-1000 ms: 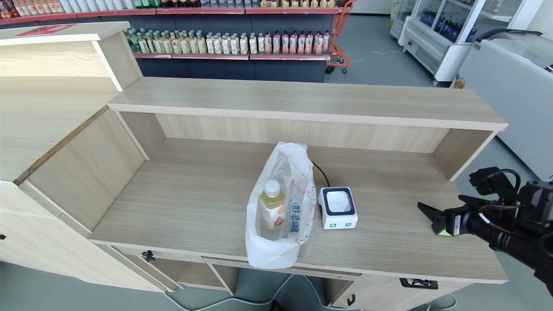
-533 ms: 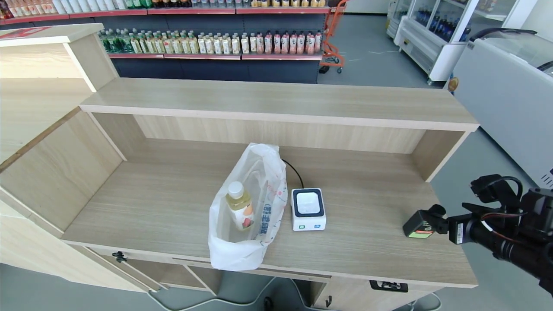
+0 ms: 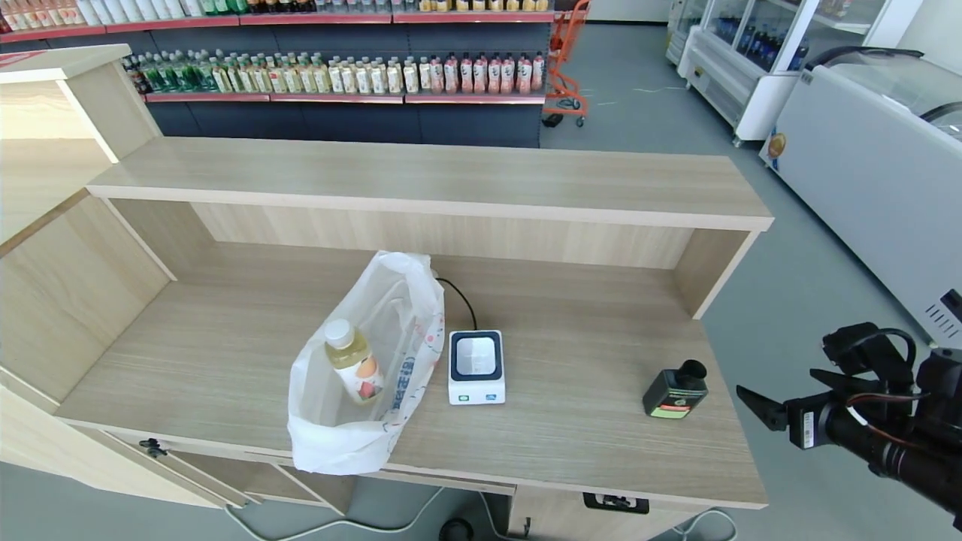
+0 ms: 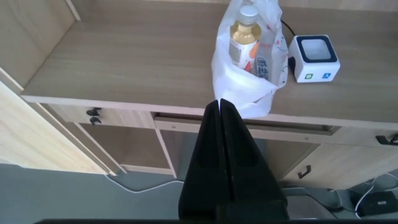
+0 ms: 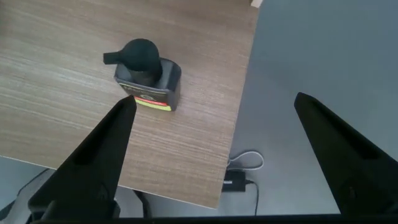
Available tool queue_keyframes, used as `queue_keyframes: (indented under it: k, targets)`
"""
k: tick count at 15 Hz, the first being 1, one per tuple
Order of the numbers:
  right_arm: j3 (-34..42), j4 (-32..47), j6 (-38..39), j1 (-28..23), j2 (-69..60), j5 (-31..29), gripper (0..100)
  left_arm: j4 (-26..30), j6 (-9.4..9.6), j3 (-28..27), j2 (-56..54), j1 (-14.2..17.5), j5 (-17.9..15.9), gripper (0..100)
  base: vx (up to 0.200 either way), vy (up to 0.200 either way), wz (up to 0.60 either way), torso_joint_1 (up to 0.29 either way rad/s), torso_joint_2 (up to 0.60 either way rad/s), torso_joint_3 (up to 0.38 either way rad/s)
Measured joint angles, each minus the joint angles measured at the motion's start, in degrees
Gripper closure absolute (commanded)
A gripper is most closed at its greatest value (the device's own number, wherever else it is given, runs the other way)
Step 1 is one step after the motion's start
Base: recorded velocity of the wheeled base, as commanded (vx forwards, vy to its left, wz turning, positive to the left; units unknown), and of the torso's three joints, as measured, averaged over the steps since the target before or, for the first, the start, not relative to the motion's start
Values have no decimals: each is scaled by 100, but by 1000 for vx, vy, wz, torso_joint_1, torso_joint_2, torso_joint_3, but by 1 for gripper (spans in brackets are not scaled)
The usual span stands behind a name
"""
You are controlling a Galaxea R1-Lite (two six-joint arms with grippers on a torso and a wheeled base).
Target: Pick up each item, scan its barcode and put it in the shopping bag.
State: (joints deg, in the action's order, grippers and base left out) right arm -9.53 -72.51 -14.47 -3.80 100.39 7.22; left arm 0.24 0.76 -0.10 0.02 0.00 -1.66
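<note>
Your right gripper is spread wide open with nothing in it, hanging just off the right end of the counter. The black bottle stands upright on the counter near that end, close to the fingers but not touching them. Your left gripper is pinched closed on nothing, sitting out in front of the counter. Further left, the scanner sits just beside the white shopping bag, and there's a drink bottle standing inside the bag.
</note>
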Motion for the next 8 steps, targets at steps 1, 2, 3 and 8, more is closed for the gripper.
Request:
queue_keyframes:
  k: [1, 2, 3, 8]
  targets:
    - [52, 12, -137, -7, -23, 0, 0, 2, -2, 0, 0, 0, -1, 100, 0, 0, 0, 0, 0, 0]
    - [163, 30, -427, -40, -41, -9, 0, 0, -2, 0, 0, 2, -1, 100, 0, 0, 0, 0, 0, 0]
    - [246, 34, -718, -74, -45, -5, 0, 2, -2, 0, 0, 0, -1, 100, 0, 0, 0, 0, 0, 0]
    - [361, 48, -1837, -341, 230, -5, 0, 2, -5, 0, 0, 0, 0, 100, 0, 0, 0, 0, 0, 0]
